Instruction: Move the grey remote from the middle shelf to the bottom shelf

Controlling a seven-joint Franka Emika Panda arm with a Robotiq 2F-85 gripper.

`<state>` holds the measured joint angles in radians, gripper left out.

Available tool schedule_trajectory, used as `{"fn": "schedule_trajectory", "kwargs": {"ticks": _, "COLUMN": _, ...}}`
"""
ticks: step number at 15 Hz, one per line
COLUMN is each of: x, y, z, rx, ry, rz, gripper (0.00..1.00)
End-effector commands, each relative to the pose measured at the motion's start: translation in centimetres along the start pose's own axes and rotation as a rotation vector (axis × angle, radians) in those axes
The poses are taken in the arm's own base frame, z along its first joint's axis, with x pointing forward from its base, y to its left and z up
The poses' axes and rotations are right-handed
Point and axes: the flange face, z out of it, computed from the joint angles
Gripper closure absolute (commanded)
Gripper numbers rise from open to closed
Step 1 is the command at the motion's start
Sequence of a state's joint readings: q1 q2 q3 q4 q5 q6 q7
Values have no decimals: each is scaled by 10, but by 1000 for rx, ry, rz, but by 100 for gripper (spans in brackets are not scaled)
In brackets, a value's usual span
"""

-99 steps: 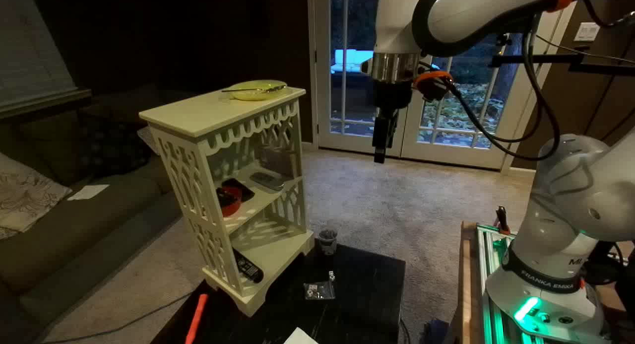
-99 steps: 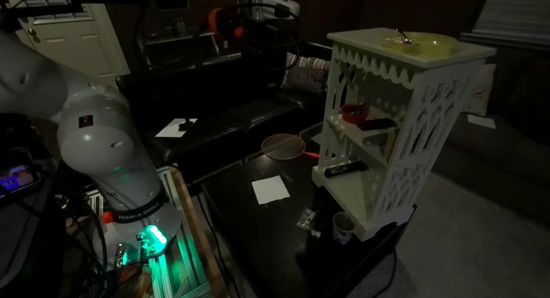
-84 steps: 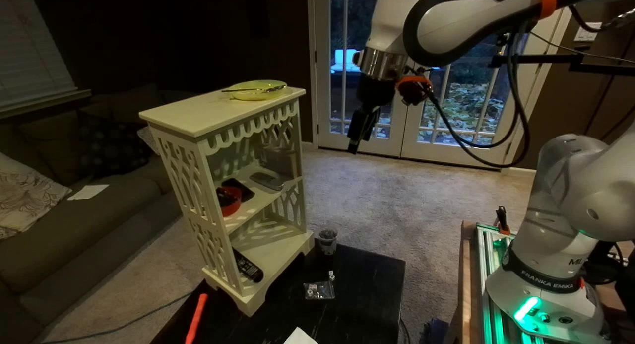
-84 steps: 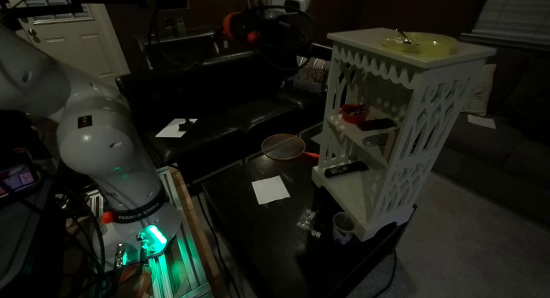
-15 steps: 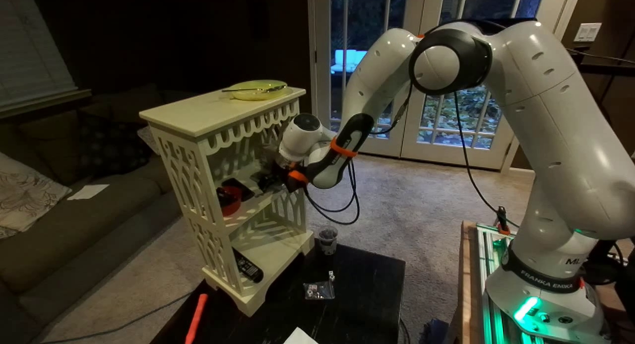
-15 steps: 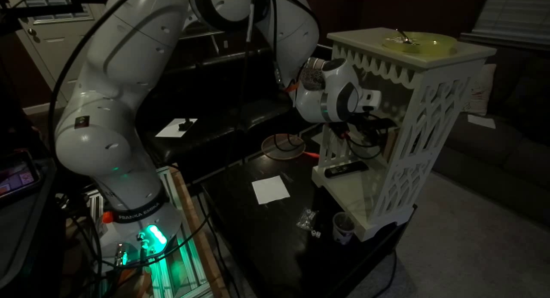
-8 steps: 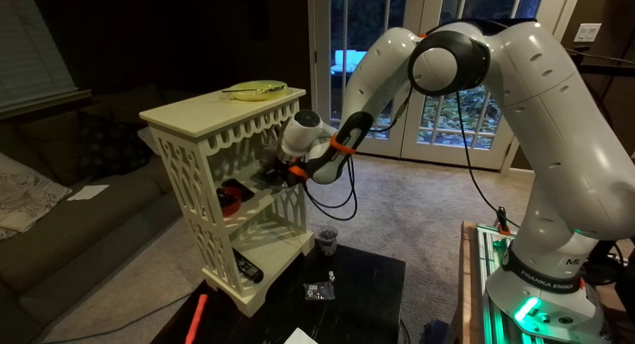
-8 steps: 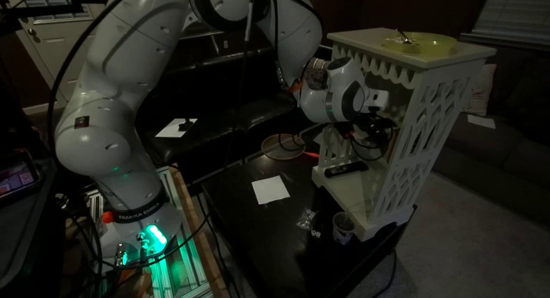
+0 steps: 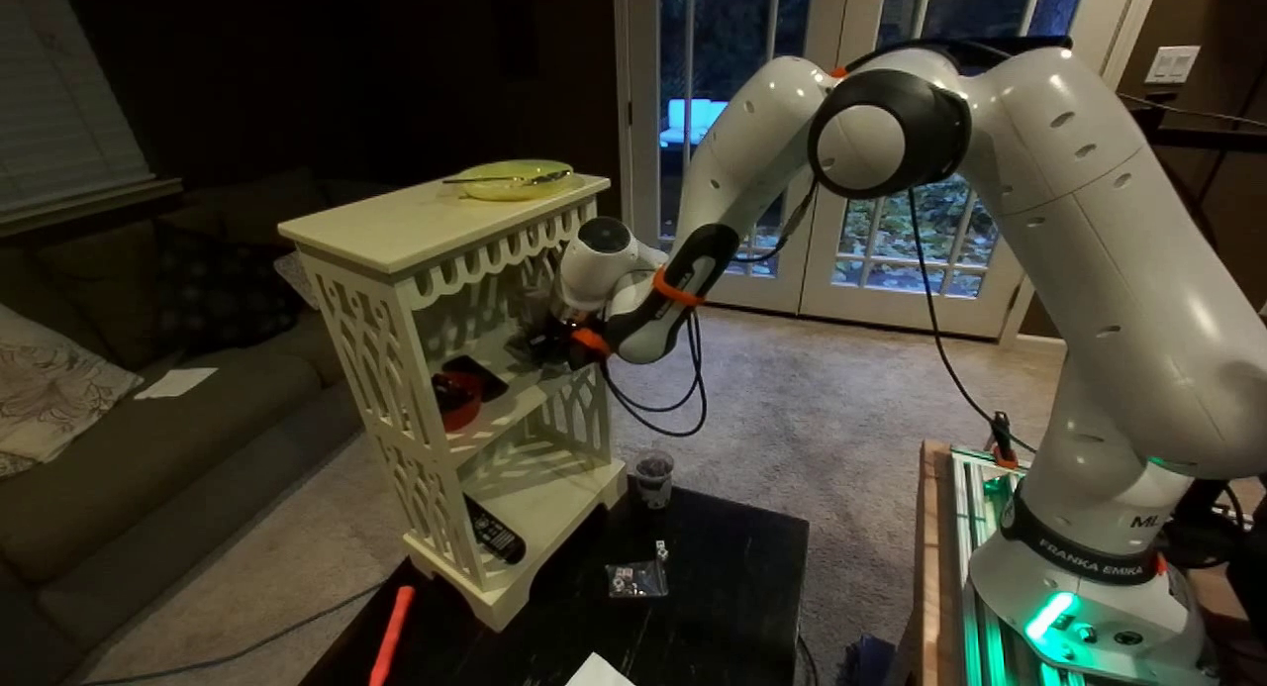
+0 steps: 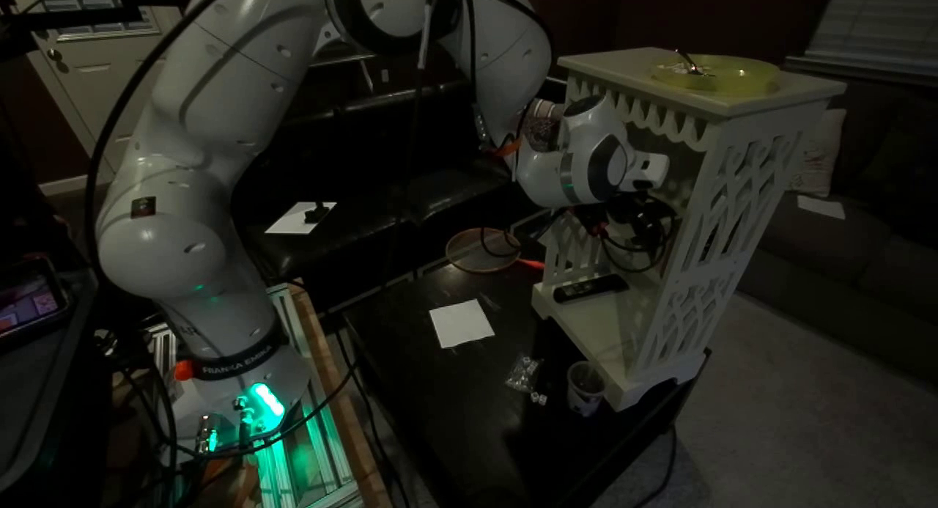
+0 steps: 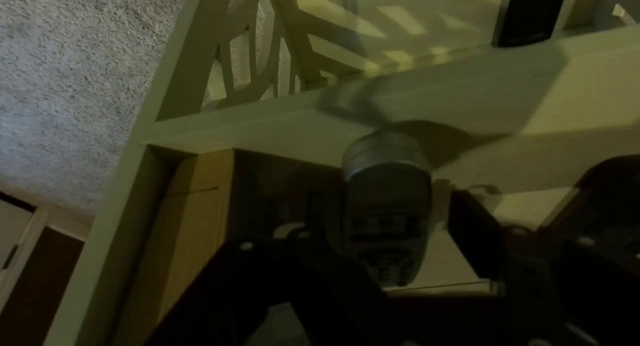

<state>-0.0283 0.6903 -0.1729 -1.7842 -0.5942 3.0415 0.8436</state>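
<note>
The hand (image 11: 390,225) reaches into the right part of the stand (image 9: 386,231) at the middle shelf (image 9: 515,405), its fingers (image 11: 477,236) parted wider than the grey remote (image 11: 386,196) between them. The remote is at that shelf, one end toward the front edge. A strip of pale board shows between it and one finger; the finger on the side of the box (image 11: 205,211) is close beside it in deep shade, and whether it touches cannot be told. The box takes up the shelf's right end, and scalloped trim (image 9: 500,248) runs above the hand. Left of the remote are a black slab (image 9: 477,374) and a red bowl (image 9: 463,404). The middle shelf itself comes between the remote and the bottom shelf (image 9: 554,488), where a black remote (image 9: 495,533) lies at the left end. The arm (image 9: 752,142) hides part of the middle shelf in both exterior views. A yellow dish (image 10: 756,78) sits on the stand's top. On the table (image 9: 732,567), a cup (image 9: 654,480) stands just beside the stand's right foot, near a bag of dice (image 9: 638,579), with paper (image 10: 462,323) and a racket (image 10: 484,250) farther left.
</note>
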Motion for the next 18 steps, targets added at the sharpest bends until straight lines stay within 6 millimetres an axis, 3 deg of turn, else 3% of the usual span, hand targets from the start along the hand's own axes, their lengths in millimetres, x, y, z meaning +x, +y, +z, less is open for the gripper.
{"fn": "schedule_trajectory", "kwargs": {"ticks": 1, "x": 0, "y": -9, "z": 11, "rx": -15, "ry": -26, "rz": 12, "gripper": 10}}
{"fn": "schedule_trajectory", "kwargs": {"ticks": 2, "x": -1, "y": -10, "z": 13, "rx": -18, "ry": -31, "rz": 10, "gripper": 8}}
{"fn": "schedule_trajectory", "kwargs": {"ticks": 3, "x": -2, "y": -12, "z": 14, "rx": -19, "ry": -34, "rz": 8, "gripper": 26}}
{"fn": "schedule_trajectory", "kwargs": {"ticks": 4, "x": -2, "y": -12, "z": 15, "rx": -21, "ry": -34, "rz": 8, "gripper": 36}}
{"fn": "schedule_trajectory", "kwargs": {"ticks": 6, "x": -2, "y": -13, "z": 14, "rx": -20, "ry": -30, "rz": 9, "gripper": 42}}
{"fn": "schedule_trajectory", "kwargs": {"ticks": 8, "x": -2, "y": -14, "z": 12, "rx": -15, "ry": -29, "rz": 8, "gripper": 58}}
{"fn": "schedule_trajectory", "kwargs": {"ticks": 11, "x": -11, "y": -21, "z": -8, "rx": 42, "ry": -24, "rz": -39, "gripper": 78}}
{"fn": "schedule_trajectory", "kwargs": {"ticks": 16, "x": -74, "y": -40, "z": -57, "rx": 205, "ry": -63, "rz": -246, "gripper": 79}}
{"fn": "schedule_trajectory", "kwargs": {"ticks": 18, "x": -103, "y": -36, "z": -70, "rx": 231, "ry": -113, "rz": -281, "gripper": 79}}
